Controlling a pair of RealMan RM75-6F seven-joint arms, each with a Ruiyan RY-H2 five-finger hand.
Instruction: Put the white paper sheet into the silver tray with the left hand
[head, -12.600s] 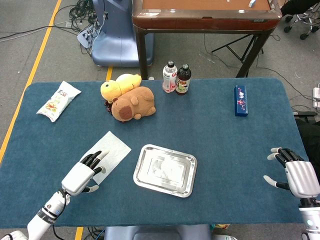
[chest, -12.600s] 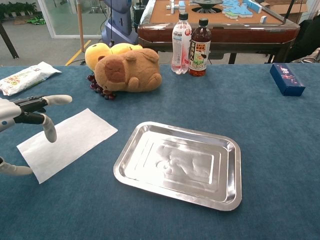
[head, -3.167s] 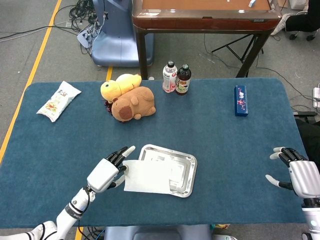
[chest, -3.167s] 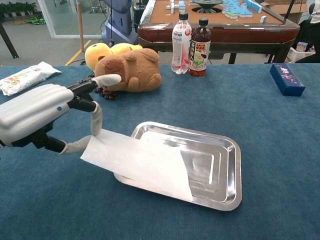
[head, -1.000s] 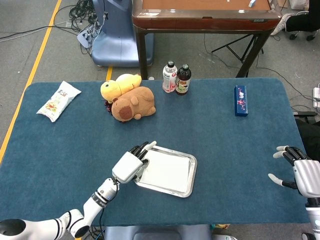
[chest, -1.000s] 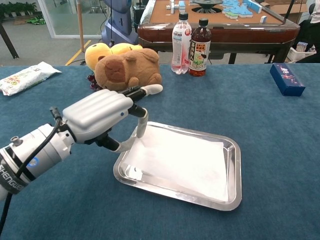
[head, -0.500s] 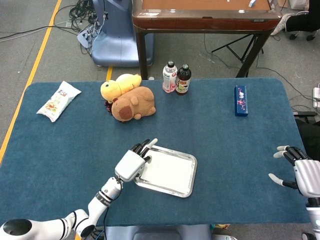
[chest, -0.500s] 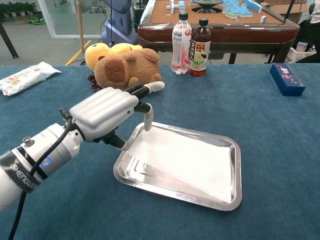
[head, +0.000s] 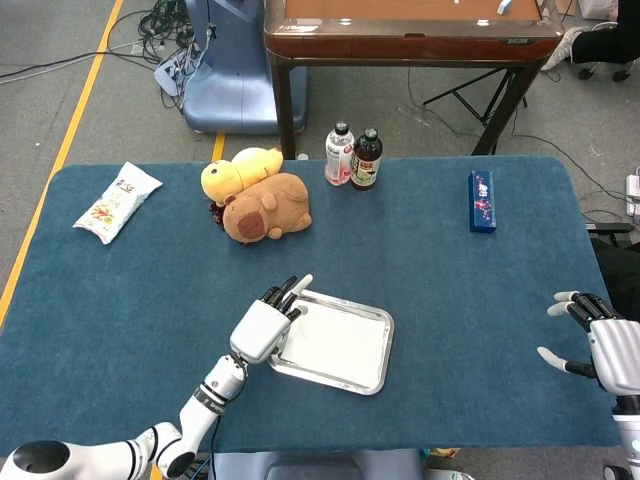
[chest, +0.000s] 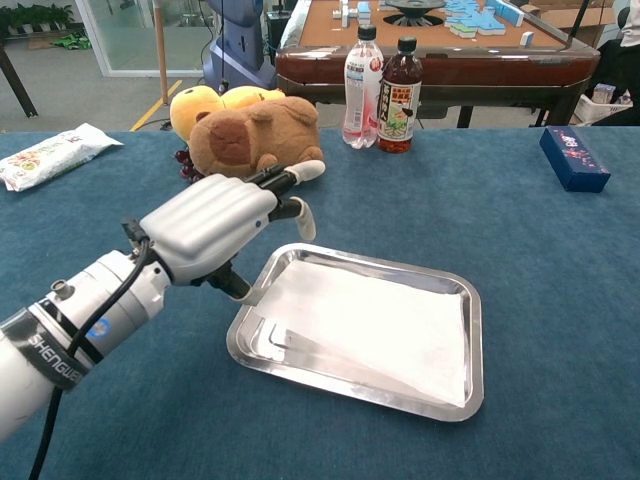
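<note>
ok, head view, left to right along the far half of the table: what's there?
snack packet → plush toys → clear bottle → dark bottle → blue box

Left robot hand (chest: 215, 225) extended forward on a long forearm reach, back of hand up, fingers (chest: 290, 178) spread and mostly straight, holding nothing. Right robot hand (head: 600, 350) parked raised at the far right edge, fingers apart, empty; only visible in head view.
</note>
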